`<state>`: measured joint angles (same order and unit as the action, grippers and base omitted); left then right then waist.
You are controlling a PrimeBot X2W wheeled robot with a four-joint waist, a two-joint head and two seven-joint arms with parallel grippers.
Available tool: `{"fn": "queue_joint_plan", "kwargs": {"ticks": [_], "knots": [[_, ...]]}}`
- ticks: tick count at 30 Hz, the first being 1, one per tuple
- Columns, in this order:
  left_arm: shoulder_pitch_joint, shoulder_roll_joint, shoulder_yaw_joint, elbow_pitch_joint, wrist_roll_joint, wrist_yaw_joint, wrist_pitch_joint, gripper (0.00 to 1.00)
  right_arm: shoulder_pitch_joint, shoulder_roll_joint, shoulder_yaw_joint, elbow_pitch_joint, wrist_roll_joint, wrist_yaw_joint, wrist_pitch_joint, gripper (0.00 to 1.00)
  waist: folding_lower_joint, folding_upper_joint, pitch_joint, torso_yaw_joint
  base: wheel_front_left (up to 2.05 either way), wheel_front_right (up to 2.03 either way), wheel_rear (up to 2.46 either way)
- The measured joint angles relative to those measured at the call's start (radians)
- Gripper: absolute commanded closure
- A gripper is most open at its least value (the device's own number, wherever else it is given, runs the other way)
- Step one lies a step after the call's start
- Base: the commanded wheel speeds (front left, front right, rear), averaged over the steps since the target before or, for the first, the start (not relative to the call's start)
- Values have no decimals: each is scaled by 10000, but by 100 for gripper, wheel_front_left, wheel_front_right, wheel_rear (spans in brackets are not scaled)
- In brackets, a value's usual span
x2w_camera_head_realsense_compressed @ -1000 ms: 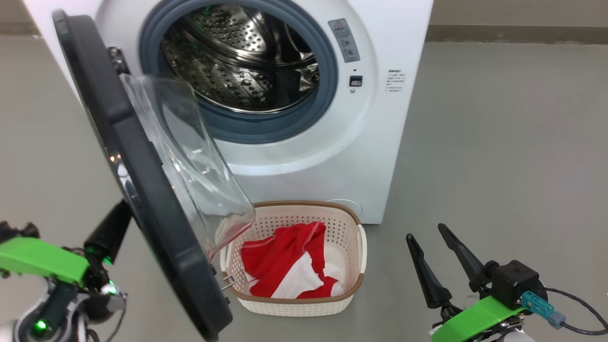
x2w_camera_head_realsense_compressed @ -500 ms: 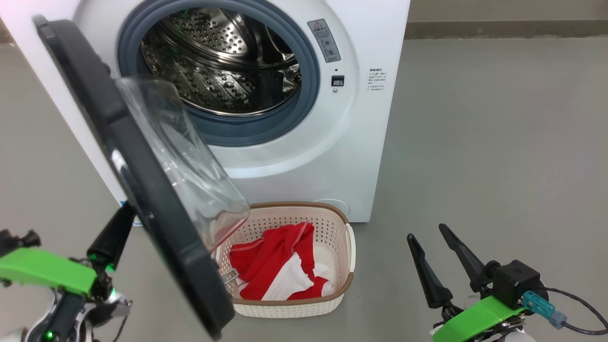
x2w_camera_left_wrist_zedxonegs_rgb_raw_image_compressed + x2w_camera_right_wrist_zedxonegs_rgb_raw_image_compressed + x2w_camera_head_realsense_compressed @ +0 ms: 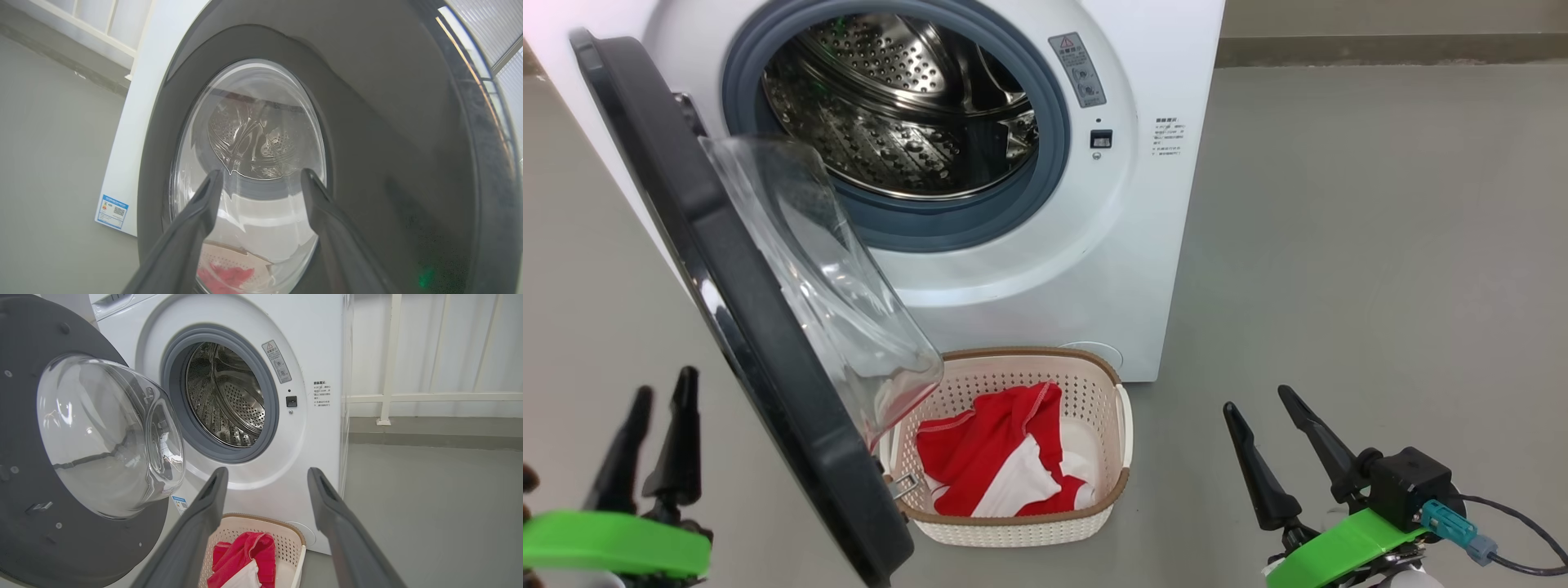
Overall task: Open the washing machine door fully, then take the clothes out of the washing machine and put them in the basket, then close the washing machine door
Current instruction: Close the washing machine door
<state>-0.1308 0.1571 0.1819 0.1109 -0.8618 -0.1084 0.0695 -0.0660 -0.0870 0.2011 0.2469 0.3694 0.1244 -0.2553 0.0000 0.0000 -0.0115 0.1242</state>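
The washing machine stands with its steel drum bare. The washing machine door hangs open to the left, its glass bowl reaching over the basket's left end. The basket sits on the floor in front of the machine, and the red and white clothes lie inside it. My left gripper is open at the lower left, just outside the door's outer face, holding nothing. My right gripper is open and empty to the right of the basket, pointing at the machine.
Grey floor spreads to the right of the machine. A white railing and a wall run behind it. A cable trails from my right wrist.
My left gripper has opened and drawn back from the door's outer side, its fingers now pointing up the view. The right gripper and the basket have stayed put.
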Motion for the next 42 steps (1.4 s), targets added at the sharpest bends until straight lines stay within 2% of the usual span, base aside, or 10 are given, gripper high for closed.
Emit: {"fn": "queue_joint_plan", "kwargs": {"ticks": [7,13,18,23,29,42], "knots": [[483,596,-637,376,2909,-69,-2694,0,0,17,-38,-4,0,0,0,0,0,0,21,-22,0,0,0],[701,786,-928,627,4821,15,-3179,0,0,36,-88,-10,0,0,0,0,0,0,6,-44,0,0,0],[728,433,-644,299,5735,127,-3191,0,0,71,-192,-21,0,0,0,0,0,0,0,-65,0,0,0],[1101,-213,-207,288,6142,199,-3191,0,0,104,-230,-25,0,0,0,0,0,0,-13,-79,0,0,0],[1138,-729,17,245,6401,150,-3191,0,0,146,-244,-27,0,0,0,0,0,0,-42,-22,0,0,0],[1140,-1028,253,430,6888,-65,-3191,0,0,151,-205,-23,4,0,0,0,0,0,-48,16,0,0,0]]}}
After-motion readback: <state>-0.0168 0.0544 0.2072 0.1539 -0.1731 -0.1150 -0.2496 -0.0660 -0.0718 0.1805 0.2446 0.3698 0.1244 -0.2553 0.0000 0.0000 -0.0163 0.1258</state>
